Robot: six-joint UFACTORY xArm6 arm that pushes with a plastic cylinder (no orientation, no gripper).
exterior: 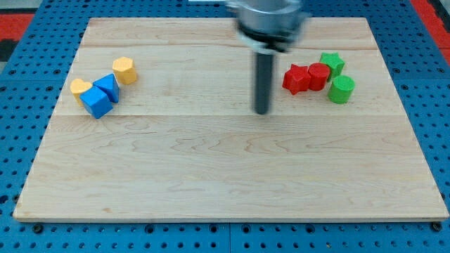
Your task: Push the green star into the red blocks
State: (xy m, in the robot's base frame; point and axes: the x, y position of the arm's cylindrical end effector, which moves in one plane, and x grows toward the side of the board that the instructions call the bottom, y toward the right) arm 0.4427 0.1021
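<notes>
- Camera view, foreground: the wooden board [211,190] lies on a blue perforated table [14,140]; nothing stands on the strip nearest the view's bottom.
- Middle ground, centre: my tip [262,112] rests on the board, well apart from every block. It lies to the view's left of the red and green cluster and slightly nearer the view's bottom than that cluster.
- End effector: a bare rod with no jaws, so it grasps nothing and touches no block.
- Middle ground, view's left: a blue cube [95,103], a blue triangular block [107,86], a yellow heart-like block [80,88] and a yellow hexagonal block [124,70] sit bunched together.
- Farther back, view's right: the red star [295,79] and the red cylinder [318,75] sit side by side, touching.
- The green star [332,62] sits just beyond the red cylinder, at its upper right, apparently touching it; the green cylinder [342,89] stands just beside the reds on the right.
- Progress, as a judgement: the green star already abuts the red blocks, but that alone does not show the task to be finished or nearly so.
- Writing: no brand, label or legible text is visible.
</notes>
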